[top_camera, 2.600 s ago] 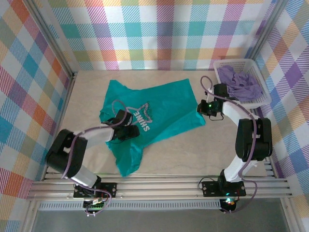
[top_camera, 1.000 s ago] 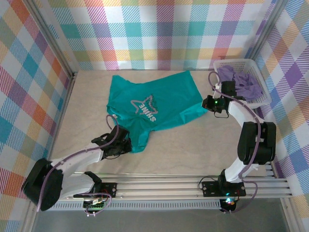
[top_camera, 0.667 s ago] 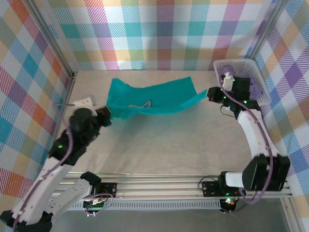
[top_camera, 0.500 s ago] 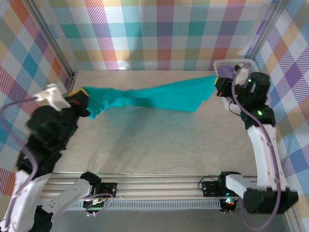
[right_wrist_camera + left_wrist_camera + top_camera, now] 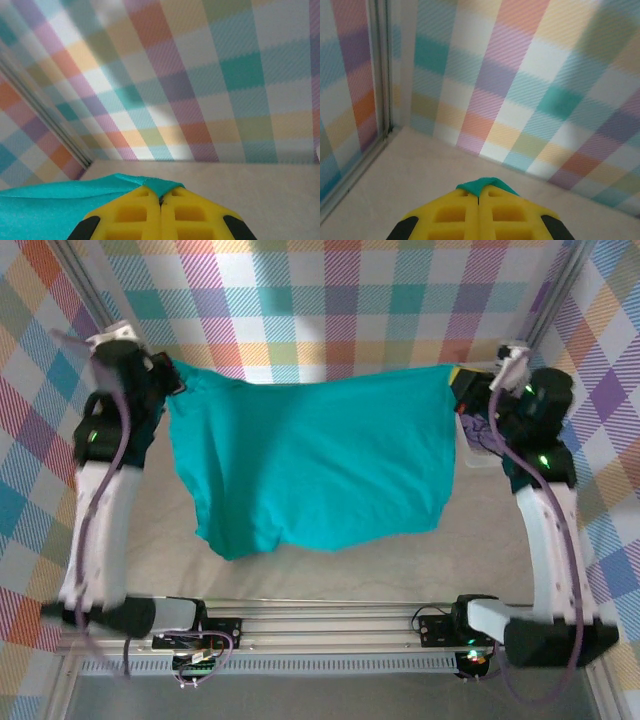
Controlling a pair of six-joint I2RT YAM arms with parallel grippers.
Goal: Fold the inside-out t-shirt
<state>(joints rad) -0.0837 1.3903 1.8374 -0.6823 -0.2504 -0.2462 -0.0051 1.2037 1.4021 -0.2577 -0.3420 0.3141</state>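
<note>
The teal-green inside-out t-shirt (image 5: 315, 465) hangs spread like a sheet high above the table, stretched between both raised arms. My left gripper (image 5: 172, 375) is shut on its upper left corner, and a small fold of teal cloth (image 5: 482, 186) pokes out between the yellow fingertips (image 5: 462, 210). At the upper right corner my right gripper (image 5: 457, 380) is shut on the shirt, whose teal cloth (image 5: 60, 205) runs off to the left of the yellow fingers (image 5: 135, 212). The lower hem sags unevenly above the front of the table. No print shows on the side facing the top camera.
A white basket (image 5: 470, 445) peeks out at the back right, mostly hidden behind the right arm and the shirt. Plaid walls (image 5: 330, 300) enclose the table on three sides. The aluminium rail (image 5: 330, 625) with the arm bases runs along the near edge.
Both arms have lifted the shirt off the table and pulled it apart, from lying loosely spread to a taut band and now a hanging sheet. The right gripper stayed shut on it, and the left one closed on it.
</note>
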